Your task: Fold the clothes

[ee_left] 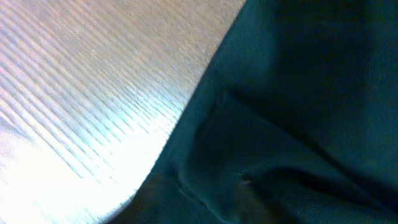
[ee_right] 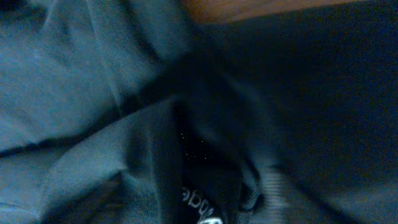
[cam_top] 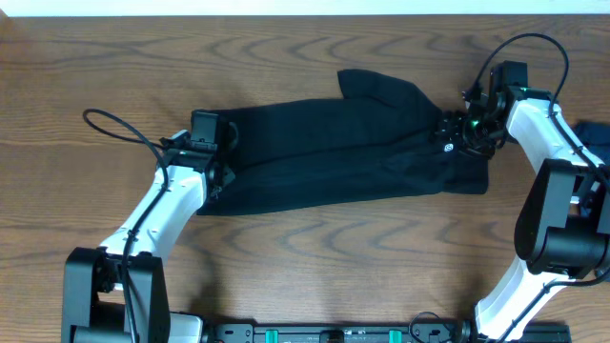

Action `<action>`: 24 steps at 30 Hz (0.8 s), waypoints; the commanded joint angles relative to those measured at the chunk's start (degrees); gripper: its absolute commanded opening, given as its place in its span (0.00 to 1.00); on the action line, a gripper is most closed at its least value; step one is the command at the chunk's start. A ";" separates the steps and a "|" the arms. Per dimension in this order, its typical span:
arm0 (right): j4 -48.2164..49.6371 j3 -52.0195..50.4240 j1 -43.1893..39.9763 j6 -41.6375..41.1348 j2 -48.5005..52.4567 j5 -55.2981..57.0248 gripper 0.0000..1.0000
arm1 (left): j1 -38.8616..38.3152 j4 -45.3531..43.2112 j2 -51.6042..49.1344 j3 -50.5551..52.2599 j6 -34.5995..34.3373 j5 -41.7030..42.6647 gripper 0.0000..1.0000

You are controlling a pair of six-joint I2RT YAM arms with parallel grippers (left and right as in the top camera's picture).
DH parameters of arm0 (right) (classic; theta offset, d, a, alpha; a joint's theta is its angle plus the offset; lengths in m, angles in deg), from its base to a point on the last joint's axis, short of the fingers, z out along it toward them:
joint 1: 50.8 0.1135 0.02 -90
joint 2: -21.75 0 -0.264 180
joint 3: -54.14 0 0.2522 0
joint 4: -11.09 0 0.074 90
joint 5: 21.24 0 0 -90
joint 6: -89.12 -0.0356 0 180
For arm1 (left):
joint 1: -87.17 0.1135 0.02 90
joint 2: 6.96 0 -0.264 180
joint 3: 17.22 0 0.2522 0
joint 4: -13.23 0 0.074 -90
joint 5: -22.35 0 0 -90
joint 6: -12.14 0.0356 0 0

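Observation:
The black top (cam_top: 324, 157) lies across the wooden table (cam_top: 334, 276) as a long, roughly folded band, with one flap sticking up at the back. My left gripper (cam_top: 212, 164) is down on its left end. My right gripper (cam_top: 464, 131) is at the bunched right end, beside the small white logo (cam_top: 448, 146). In the left wrist view dark fabric (ee_left: 298, 93) fills the right side and runs up close to the camera. In the right wrist view gathered folds (ee_right: 74, 81) and white lettering (ee_right: 199, 202) sit right at the jaws. The fingertips themselves show blurred in front of the cloth.
A dark blue bundle (cam_top: 596, 135) lies at the table's right edge, behind my right arm. A black cable (cam_top: 119, 129) loops from my left arm over the table. Bare wood shows in the left wrist view (ee_left: 93, 93). A white wall edge runs along the back.

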 commanded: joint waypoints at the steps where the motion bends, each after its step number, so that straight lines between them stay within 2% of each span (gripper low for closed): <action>1: 0.26 1.27 0.55 1.70 -0.07 0.02 0.98 | 1.03 -0.61 -0.31 -0.33 0.31 -0.96 0.57; 3: -0.66 2.93 0.55 3.04 -0.09 0.02 0.98 | 1.09 -1.05 -0.17 -1.29 3.04 -0.98 0.60; 7: -7.30 11.89 0.74 5.55 -0.09 0.00 0.95 | 1.07 1.31 0.76 -6.67 6.62 -1.03 0.60; 9: -11.04 17.81 1.20 6.19 -0.09 0.04 0.99 | 1.07 3.78 1.38 -10.78 6.64 -1.44 0.61; 12: -14.80 25.09 2.10 7.21 -0.09 0.00 0.99 | 1.07 6.23 1.29 -16.59 7.80 -1.42 0.65; 13: -15.34 26.69 2.43 7.21 -0.09 -0.07 0.98 | 1.09 6.38 1.29 -17.88 8.20 -1.42 0.66; 15: -14.86 28.11 3.17 7.23 -0.07 -0.72 0.86 | 1.09 5.88 1.29 -19.30 8.33 -1.42 0.66; 18: -14.29 28.04 4.13 7.69 0.90 -1.70 0.85 | 1.09 4.83 0.90 -19.50 8.33 -1.33 0.66; 20: -14.36 28.04 4.72 8.63 2.60 -2.49 0.80 | 1.16 4.55 0.04 -19.50 8.33 -0.44 0.67; 22: -14.40 28.04 5.57 10.93 4.59 -3.72 0.67 | 1.62 3.98 -1.31 -19.50 8.94 1.25 0.66; 23: -13.92 28.04 6.25 11.76 5.84 -3.10 0.68 | 1.77 3.10 -2.03 -19.50 10.05 1.86 0.67; 24: -13.11 28.06 6.88 11.91 7.13 -2.05 0.73 | 1.99 1.77 -2.97 -19.50 11.19 2.10 0.67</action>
